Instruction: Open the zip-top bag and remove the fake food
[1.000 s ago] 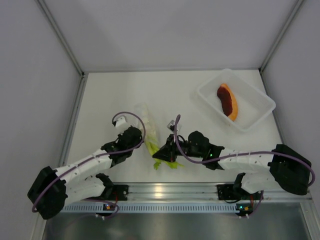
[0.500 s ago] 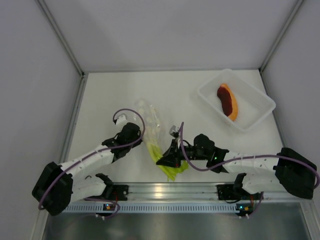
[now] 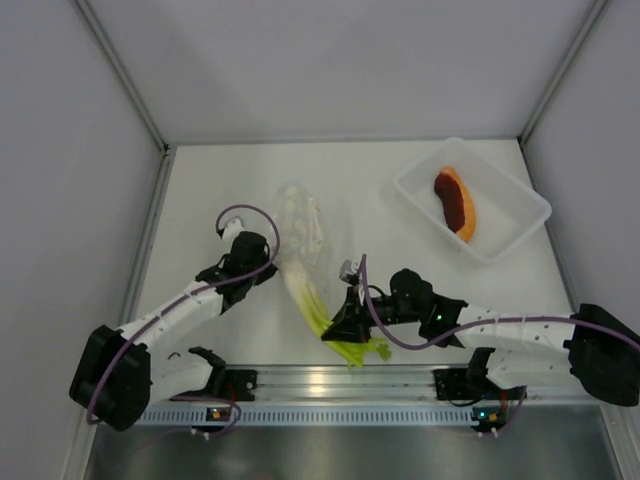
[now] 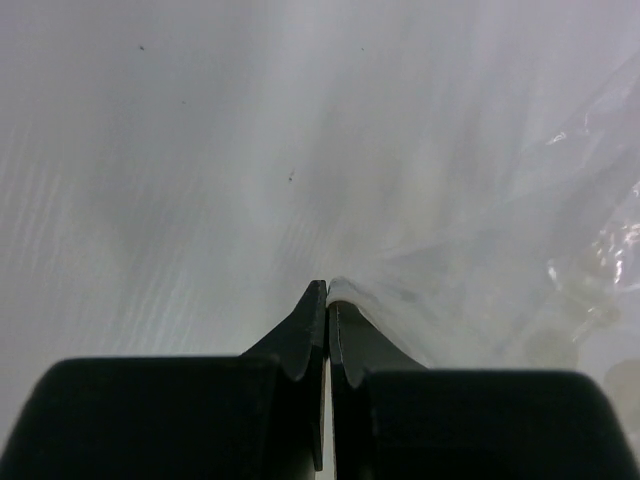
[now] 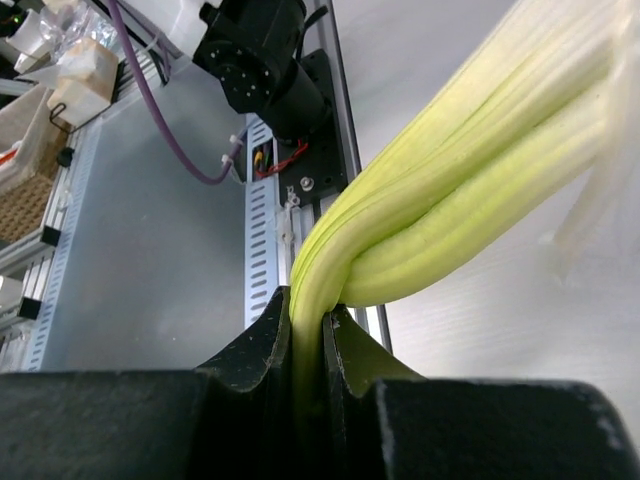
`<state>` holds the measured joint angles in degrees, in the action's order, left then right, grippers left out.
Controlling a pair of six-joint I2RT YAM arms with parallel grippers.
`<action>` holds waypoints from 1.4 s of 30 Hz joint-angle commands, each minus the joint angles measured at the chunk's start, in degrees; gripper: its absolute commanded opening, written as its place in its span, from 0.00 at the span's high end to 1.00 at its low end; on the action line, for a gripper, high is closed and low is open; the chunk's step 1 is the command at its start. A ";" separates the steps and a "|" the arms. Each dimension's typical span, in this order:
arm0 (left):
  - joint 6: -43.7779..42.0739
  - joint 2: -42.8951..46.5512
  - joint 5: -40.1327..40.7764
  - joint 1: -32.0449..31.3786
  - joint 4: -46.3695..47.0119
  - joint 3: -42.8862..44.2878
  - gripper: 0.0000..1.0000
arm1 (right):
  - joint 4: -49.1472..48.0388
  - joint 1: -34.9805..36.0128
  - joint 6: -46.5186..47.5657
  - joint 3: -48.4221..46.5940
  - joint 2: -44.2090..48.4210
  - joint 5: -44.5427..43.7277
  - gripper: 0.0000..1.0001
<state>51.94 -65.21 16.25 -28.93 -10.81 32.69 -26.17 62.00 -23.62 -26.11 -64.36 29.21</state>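
Green stalk extends from the clear zip-top bag; orange wedge lies apart.

Centre of the table: blocked. The zip-top bag and the leafy stalk form one diagonal barrier, pinched midway by the left gripper and near the leafy end by the right gripper. Far right corner — taken by the tray, set close to the right wall. Open passage: between bag and tray, and along the back wall.

The stalk has come farther out of the bag.
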 commanded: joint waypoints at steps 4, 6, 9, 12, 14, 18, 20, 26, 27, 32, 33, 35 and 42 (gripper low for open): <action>-2.20 0.26 -2.45 6.51 -0.18 4.49 1.00 | 11.83 0.05 2.70 0.10 4.59 0.33 1.00; -2.81 0.00 -3.24 8.44 -0.09 5.37 1.00 | 15.71 -0.21 2.61 0.09 5.90 -0.73 1.00; -3.60 -0.18 -3.85 9.68 -0.35 6.42 1.00 | 18.25 -0.12 2.26 0.71 9.41 -1.69 1.00; -3.87 0.34 -4.47 9.85 -0.44 6.25 1.00 | 21.41 -0.21 2.00 0.01 14.25 -6.43 1.00; -4.13 1.13 -4.91 9.77 -0.61 6.07 1.00 | 24.22 -0.65 1.65 -1.31 17.84 -13.25 1.00; -4.83 5.08 -5.18 9.86 -2.10 5.90 1.00 | 33.01 -3.01 0.41 -7.27 22.51 -24.45 1.00; -5.53 6.49 -4.83 9.86 -3.16 6.16 1.00 | 36.97 -7.12 0.76 -9.39 23.22 -26.13 1.00; -7.82 10.72 -4.56 9.86 -7.73 7.12 1.00 | 45.67 -21.28 6.56 -20.20 19.02 -25.43 1.00; -8.34 11.33 -4.91 9.86 -8.87 7.39 1.00 | 46.47 -22.87 7.70 -22.73 18.31 -25.52 1.00; -12.91 12.64 -7.98 10.03 -13.71 10.46 1.00 | 53.14 -33.92 13.59 -30.92 10.59 -27.19 1.00; -13.44 13.17 -8.60 10.03 -14.32 10.73 1.00 | 54.03 -35.79 16.03 -33.37 9.35 -27.54 1.00; -14.59 14.23 -9.74 10.03 -16.25 11.26 1.00 | 56.05 -39.82 18.24 -36.10 5.41 -28.86 1.00; -18.54 19.07 -11.94 10.21 -21.00 12.93 1.00 | 55.71 -47.58 34.30 -40.96 -2.70 -28.86 1.00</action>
<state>36.84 -47.66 5.93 -19.16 -28.93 43.03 29.19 16.40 0.36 -64.36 -65.98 0.89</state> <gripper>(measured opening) 0.023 0.103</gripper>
